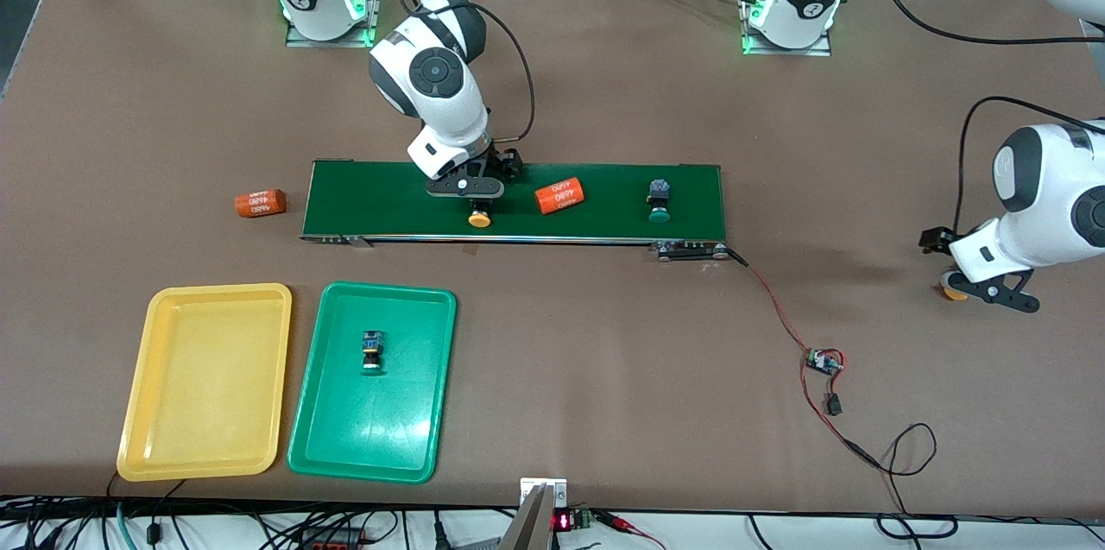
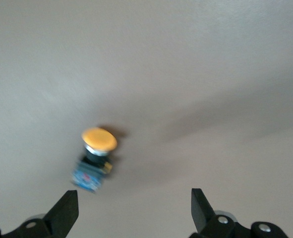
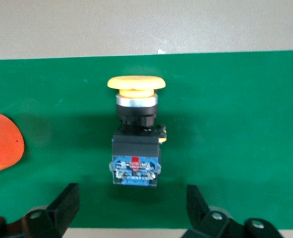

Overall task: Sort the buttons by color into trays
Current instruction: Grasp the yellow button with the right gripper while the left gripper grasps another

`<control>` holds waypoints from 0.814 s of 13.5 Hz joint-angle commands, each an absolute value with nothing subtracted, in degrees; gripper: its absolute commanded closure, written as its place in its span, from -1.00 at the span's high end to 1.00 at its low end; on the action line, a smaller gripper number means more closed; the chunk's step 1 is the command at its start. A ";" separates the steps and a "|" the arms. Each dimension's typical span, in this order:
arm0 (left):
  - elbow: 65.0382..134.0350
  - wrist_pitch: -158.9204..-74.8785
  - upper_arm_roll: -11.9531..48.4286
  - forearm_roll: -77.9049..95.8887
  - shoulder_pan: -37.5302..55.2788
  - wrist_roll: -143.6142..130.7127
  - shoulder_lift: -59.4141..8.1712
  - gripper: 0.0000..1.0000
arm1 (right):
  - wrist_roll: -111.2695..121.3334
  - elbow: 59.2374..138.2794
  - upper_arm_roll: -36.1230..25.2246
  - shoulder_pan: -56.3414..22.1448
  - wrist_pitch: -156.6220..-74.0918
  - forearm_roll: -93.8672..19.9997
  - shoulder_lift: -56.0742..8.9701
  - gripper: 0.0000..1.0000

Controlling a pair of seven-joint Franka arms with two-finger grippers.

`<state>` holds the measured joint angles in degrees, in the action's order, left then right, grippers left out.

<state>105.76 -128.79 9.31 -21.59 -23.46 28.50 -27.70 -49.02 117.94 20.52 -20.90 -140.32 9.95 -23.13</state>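
Lying on the long dark-green conveyor belt (image 1: 604,196) between the right gripper's (image 3: 129,201) wide-spread fingers, the yellow-capped push-button switch (image 3: 135,131) looks light and rigid — its squared black body the surest hold, not the slick cap — while the left gripper (image 2: 135,208) waits wide over another.

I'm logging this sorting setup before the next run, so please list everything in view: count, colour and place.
Yellow buttons: two; one on the conveyor belt under the right pincer, one on the bare table at the left arm's end.
Green buttons: two; one on the belt, one in the green tray.
Orange cylinders: two; one on the belt between the two buttons there, one on the table off the belt's end.
Yellow tray: one, nothing in it.
Green tray: one, beside the yellow tray.
Circuit board with wires: one, on the table.
Right pincer: open around its yellow button.
Left pincer: open, over its yellow button.
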 commanded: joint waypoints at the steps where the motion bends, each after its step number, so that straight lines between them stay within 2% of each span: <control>1: 103.98 -136.29 6.26 -22.86 -24.61 41.79 -32.33 1.00 | -47.21 117.60 19.17 -20.74 -141.94 11.43 -24.26 0.41; 4: 104.41 -138.96 5.63 -22.32 -25.93 48.07 -34.01 1.00 | -45.18 117.42 17.41 -20.65 -142.03 11.34 -24.26 0.11; 8: 104.15 -140.96 5.19 -22.15 -27.16 48.34 -37.18 1.00 | -44.74 116.64 16.96 -20.48 -141.86 10.81 -24.00 -0.67; 10: 104.06 -141.59 5.10 -22.24 -27.07 48.25 -38.23 0.64 | -44.82 115.58 16.09 -20.30 -140.63 10.37 -23.12 -0.77; 11: 104.06 -141.59 5.10 -22.32 -27.07 48.16 -38.41 0.18 | -44.48 114.88 15.65 -20.04 -138.88 10.20 -22.33 -0.79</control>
